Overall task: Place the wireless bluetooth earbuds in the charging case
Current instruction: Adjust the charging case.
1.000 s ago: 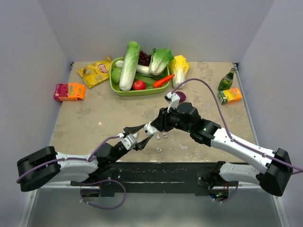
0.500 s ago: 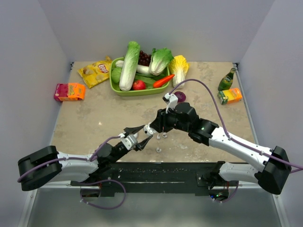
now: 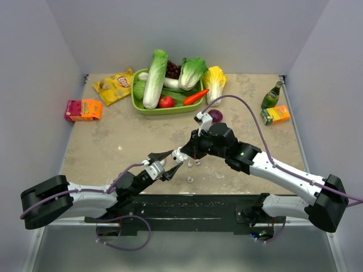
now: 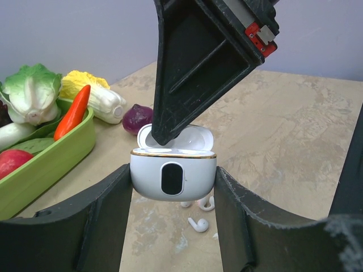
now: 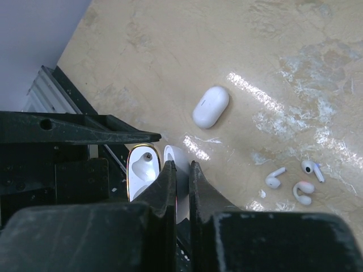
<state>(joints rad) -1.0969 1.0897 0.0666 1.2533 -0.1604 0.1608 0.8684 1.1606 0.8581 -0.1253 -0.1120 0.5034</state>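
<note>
My left gripper (image 4: 173, 184) is shut on the charging case (image 4: 173, 175), a white box with a gold rim and a dark oval centre, and holds it upright above the table with its lid open. My right gripper (image 5: 180, 165) comes down from above, and its fingers (image 4: 193, 68) pinch the open lid (image 5: 179, 161) beside the case body (image 5: 142, 170). Three white earbuds (image 5: 274, 178) (image 5: 303, 192) (image 5: 312, 168) lie loose on the table below. All three show under the case in the left wrist view (image 4: 198, 225) (image 4: 207, 204). Both grippers meet near the table's front middle (image 3: 177, 156).
A white oval pod (image 5: 210, 106) lies on the table near the earbuds. A green tray (image 3: 136, 103) of vegetables stands at the back, with a purple onion (image 3: 216, 116) in front of it. A chips bag (image 3: 115, 86), juice boxes (image 3: 83, 109) (image 3: 275, 115) and a bottle (image 3: 272, 95) lie along the sides.
The right gripper has edged slightly left and closer over the case. The left gripper still holds the case in the same place.
</note>
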